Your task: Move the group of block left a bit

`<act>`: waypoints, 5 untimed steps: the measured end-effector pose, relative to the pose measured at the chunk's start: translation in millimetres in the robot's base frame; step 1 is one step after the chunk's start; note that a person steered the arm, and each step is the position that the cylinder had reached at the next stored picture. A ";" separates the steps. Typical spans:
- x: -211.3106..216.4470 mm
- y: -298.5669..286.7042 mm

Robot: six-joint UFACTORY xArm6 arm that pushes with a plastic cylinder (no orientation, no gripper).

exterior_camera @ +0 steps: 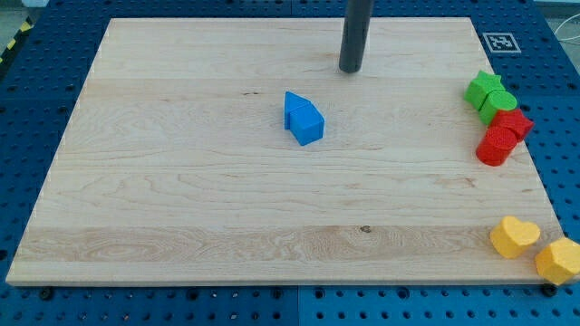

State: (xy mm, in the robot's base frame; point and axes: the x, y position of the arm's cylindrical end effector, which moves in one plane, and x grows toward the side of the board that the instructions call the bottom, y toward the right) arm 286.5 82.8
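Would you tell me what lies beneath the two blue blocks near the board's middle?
Only the bare wooden board shows around the blue blocks; whatever is under them is covered. Nothing rests on top. My tip stands apart, toward the view's top right.

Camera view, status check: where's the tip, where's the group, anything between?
My tip at the view's top, touching nothing. Green blocks and red blocks clustered at board's right edge, unmoved. Path to them open; blue block mid-board, yellow blocks bottom right.
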 end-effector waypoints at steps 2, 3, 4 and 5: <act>-47.9 83.9; -43.5 149.6; -20.6 205.3; 19.2 250.2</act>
State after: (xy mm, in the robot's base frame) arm 305.7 333.0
